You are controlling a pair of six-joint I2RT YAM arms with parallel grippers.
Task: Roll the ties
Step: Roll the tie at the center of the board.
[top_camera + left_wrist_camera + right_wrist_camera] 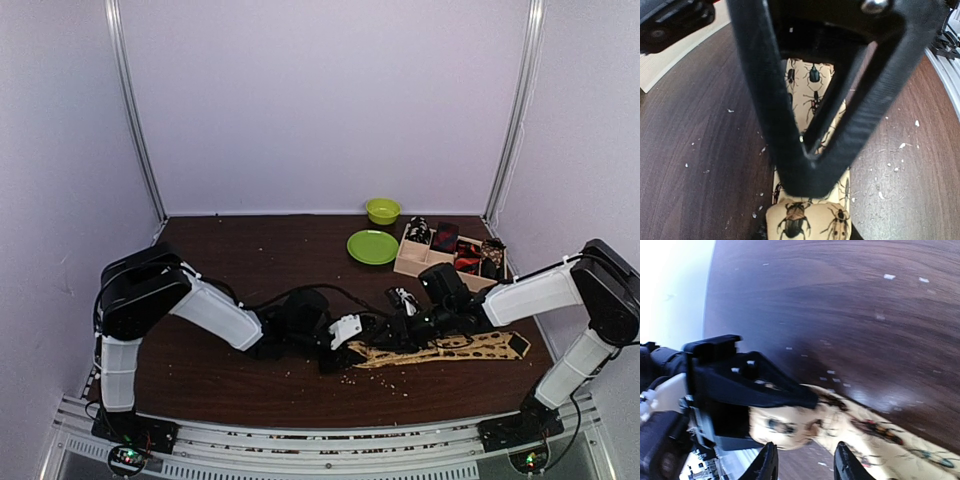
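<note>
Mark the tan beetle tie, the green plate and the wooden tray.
tan beetle tie (pixel 472 347): top view, flat middle stretch.
green plate (pixel 372 246): top view, bare centre.
wooden tray (pixel 407 266): top view, near left wall.

Tie (pixel 470 348) flat on table (pixel 250 260) front-right — tray (pixel 408 266) behind it, plate (pixel 372 247) left of tray

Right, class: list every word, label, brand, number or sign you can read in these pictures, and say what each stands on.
No text can be read.
The long tan fabric tie carries printed beetles, no letters.
The tan wooden compartment tray, round green plate and green bowl show no lettering at this size.
</note>
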